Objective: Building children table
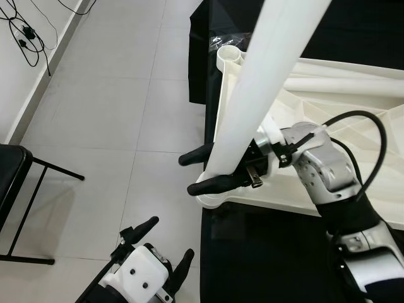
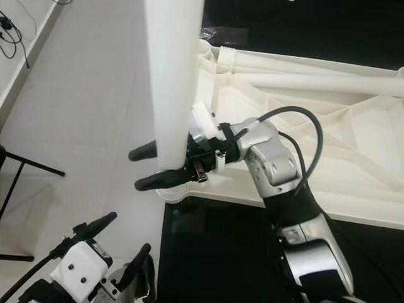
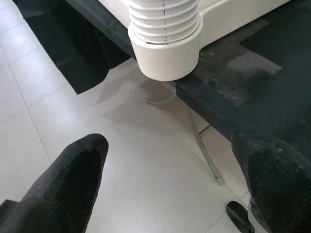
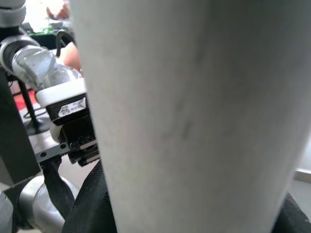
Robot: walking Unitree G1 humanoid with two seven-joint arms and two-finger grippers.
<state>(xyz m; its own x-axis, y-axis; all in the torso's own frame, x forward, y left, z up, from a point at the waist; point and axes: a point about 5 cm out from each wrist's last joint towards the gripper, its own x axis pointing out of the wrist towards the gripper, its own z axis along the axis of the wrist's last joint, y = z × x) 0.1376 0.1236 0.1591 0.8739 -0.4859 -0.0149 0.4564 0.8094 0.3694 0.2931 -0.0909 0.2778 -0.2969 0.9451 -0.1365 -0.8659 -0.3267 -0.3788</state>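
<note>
White plastic made up nearly everything at the centre: a long table leg rose steeply from the near-left corner socket of an upturned children's tabletop, its threaded end seated in that round socket. The tabletop lay underside up on a black work surface, ribs showing, with another loose leg lying across it toward two o'clock. The right gripper reached in from four o'clock, its two black fingers clamped on the upright leg just above the socket, one finger on each side. The left gripper hung low at seven o'clock over the pale tiled floor, near the tabletop's corner, its fingers spread wide apart and holding nothing. A black chair frame stood at nine o'clock, and dark cables trailed along the wall at eleven o'clock.
</note>
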